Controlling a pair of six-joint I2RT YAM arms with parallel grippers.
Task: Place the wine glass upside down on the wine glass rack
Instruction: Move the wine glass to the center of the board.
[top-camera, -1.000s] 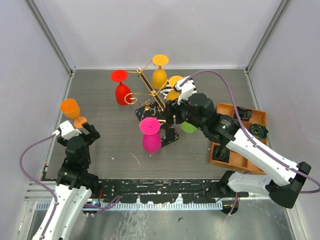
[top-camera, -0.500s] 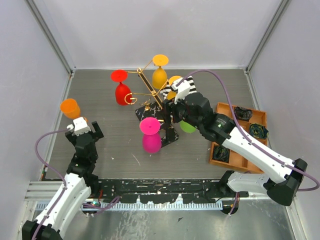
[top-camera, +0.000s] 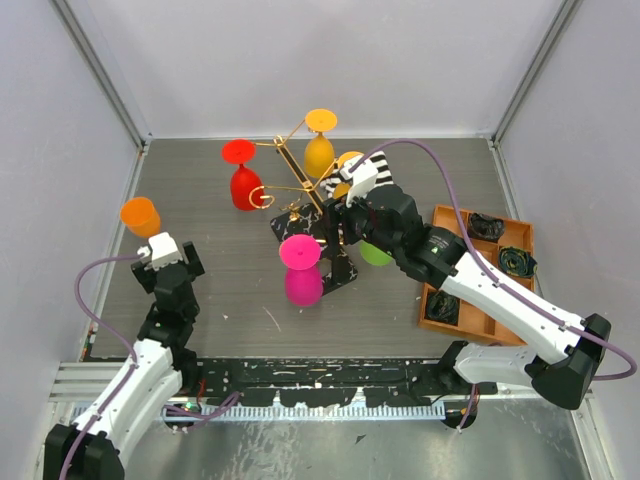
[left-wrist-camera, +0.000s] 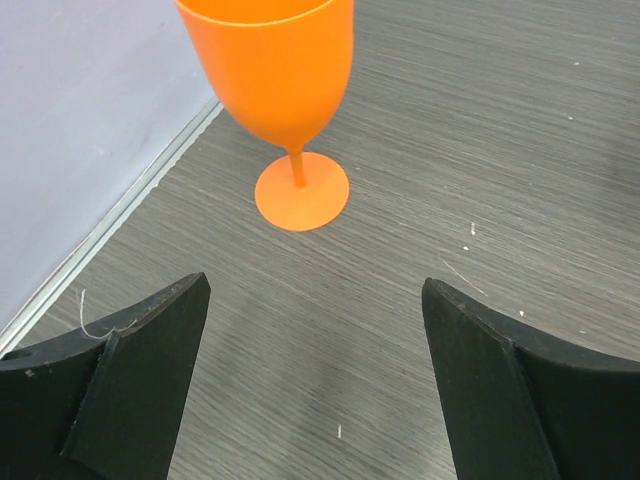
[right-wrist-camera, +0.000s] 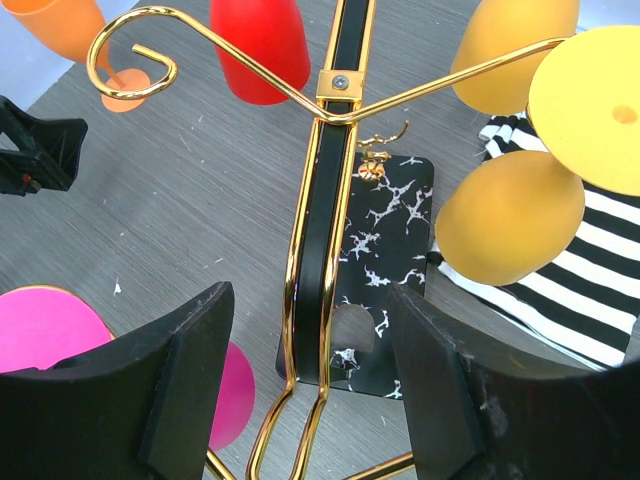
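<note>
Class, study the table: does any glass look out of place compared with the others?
Yes. The orange wine glass stands upright, alone by the left wall, while the red glass, yellow glass and pink glass sit foot-up at the gold rack. The open left pincer faces it without touching.

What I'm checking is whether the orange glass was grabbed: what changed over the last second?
The left gripper shifted slightly right, open, taking hold of nothing; the orange glass stands free before it. The right gripper edged left toward the rack, whose post lies between its open jaws. Everything else stayed put.
</note>
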